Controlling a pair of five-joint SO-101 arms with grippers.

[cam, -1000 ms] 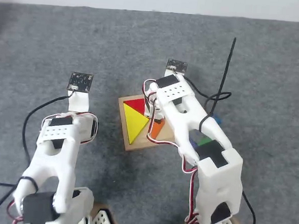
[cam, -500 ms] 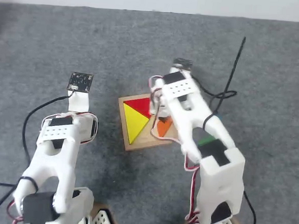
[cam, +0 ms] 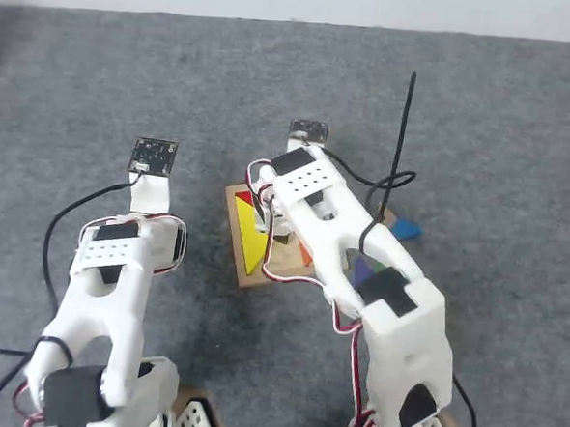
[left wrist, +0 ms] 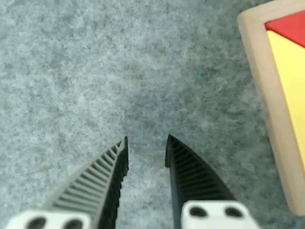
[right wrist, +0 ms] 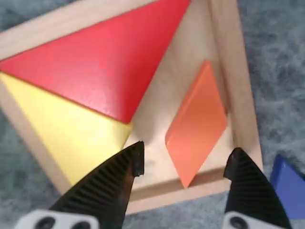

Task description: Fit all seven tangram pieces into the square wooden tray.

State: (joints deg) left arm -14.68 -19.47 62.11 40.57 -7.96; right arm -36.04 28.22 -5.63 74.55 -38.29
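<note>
Under tray (left wrist: 264, 71), grey carpet (cam: 129, 78) (speckled)

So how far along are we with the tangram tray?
Done: the red triangle and yellow triangle lie flat in the wooden tray. In hand: nothing is gripped; the right gripper hangs open over the orange piece, which is inside the tray near its rim. The left gripper is open over the carpet. Left: the blue piece, purple piece and green piece lie outside the tray.
</note>
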